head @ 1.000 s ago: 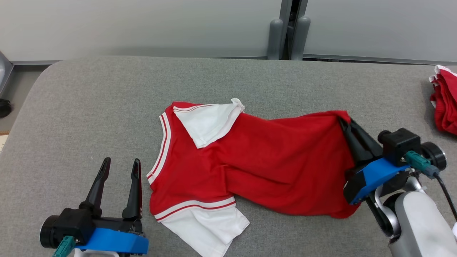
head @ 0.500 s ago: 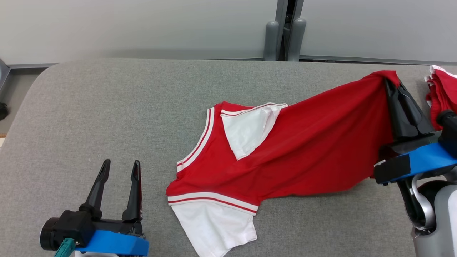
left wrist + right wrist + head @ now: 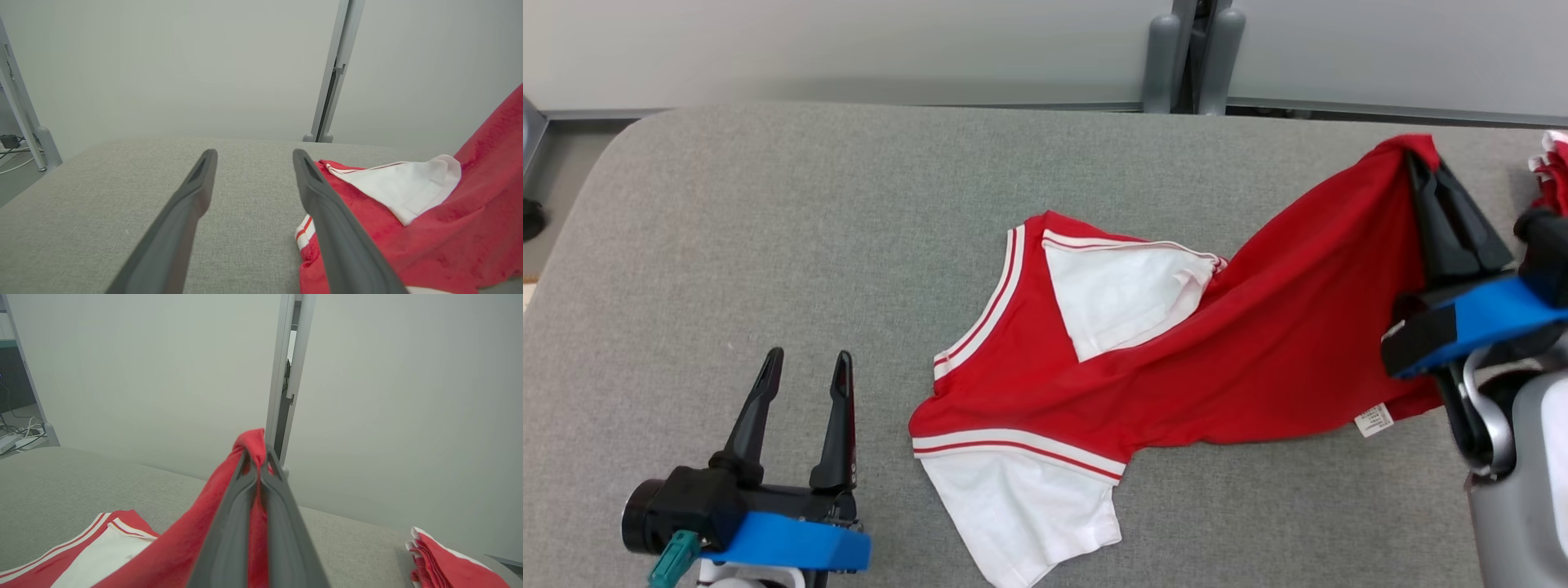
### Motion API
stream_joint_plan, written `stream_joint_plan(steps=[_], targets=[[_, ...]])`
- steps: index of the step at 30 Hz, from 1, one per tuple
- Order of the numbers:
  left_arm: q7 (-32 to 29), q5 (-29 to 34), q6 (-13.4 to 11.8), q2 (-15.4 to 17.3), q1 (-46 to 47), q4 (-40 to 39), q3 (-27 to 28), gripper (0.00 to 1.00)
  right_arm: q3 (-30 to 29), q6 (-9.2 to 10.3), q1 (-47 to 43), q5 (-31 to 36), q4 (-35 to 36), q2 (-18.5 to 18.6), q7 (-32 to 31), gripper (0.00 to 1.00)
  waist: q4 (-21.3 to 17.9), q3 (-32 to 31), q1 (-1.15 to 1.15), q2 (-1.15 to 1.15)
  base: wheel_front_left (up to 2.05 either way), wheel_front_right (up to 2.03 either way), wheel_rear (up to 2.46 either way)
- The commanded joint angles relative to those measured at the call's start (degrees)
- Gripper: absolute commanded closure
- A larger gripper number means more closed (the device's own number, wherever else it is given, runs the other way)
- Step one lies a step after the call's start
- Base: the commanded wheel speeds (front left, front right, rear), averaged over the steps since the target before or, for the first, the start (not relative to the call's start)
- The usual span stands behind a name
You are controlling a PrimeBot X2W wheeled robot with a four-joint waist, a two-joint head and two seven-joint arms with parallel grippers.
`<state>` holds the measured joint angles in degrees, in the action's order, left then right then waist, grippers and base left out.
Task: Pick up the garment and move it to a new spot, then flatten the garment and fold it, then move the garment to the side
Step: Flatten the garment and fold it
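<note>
The red short-sleeved shirt with white sleeves and striped trim (image 3: 1217,367) lies stretched over the grey fabric-covered tabletop (image 3: 768,204). Its long axis runs from the lower middle of the head frame up to the upper right. The end with the white sleeves rests flat at the lower middle. The hem end is raised off the surface at the upper right, where the right tool (image 3: 1417,159) has its two dark fingers pressed together on a bunched corner of red cloth. In the right wrist view the fingers meet with fabric wrapped over their tips, and the cloth drapes down to the lower left of that frame. A small white care label (image 3: 1374,419) shows at the lower hem, just beside the pale right forearm, which rises from the lower right corner with the fingers pointing up and slightly left.

The left tool (image 3: 809,357) sits at the lower left, fingers spread wide and holding nothing, pointing up the frame. The shirt lies to its right, near but apart, and the striped edge is the closest part.

This looks like the relocating step, carried by the right arm alone. The left arm is nearer the sleeve end should flattening need a second grip. A folded red-and-white cloth stack (image 3: 1553,167) at the right edge sits close to the raised hem and could be brushed.
</note>
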<state>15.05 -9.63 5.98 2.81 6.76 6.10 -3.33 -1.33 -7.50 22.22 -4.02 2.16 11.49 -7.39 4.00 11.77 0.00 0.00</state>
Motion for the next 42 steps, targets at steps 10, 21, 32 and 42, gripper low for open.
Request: stream_joint_plan(steps=[10, 21, 32, 42], targets=[[0.17, -0.83, 0.29, 0.19, 4.84, 0.15, -2.42, 0.0, 1.24, 0.02, 16.56, 2.44, -17.29, 4.53, 3.01, 1.0, 4.2, 6.34, 0.0, 0.0, 0.0, 0.0, 0.0], [0.17, -2.04, 0.43, 0.18, 8.74, 1.06, -4.68, 0.0, 1.34, 0.02, 31.62, 6.63, -39.82, 6.11, 7.69, 0.0, 7.55, 10.21, 0.0, 0.0, 0.0, 0.0, 0.0], [0.17, -0.6, -0.03, 0.2, 5.57, 1.64, -2.8, 0.0, -2.69, 0.02, 26.15, 7.16, -45.79, 5.06, 18.94, 0.0, 3.2, 5.64, 0.0, 0.0, 0.0, 0.0, 0.0], [0.17, 0.7, 0.2, 0.19, 2.2, 0.67, -0.71, 0.0, -5.79, 0.02, 5.26, 4.98, -32.53, 2.91, 18.37, 0.0, -1.23, 2.18, 0.0, 0.0, 0.0, 0.0, 0.0]])
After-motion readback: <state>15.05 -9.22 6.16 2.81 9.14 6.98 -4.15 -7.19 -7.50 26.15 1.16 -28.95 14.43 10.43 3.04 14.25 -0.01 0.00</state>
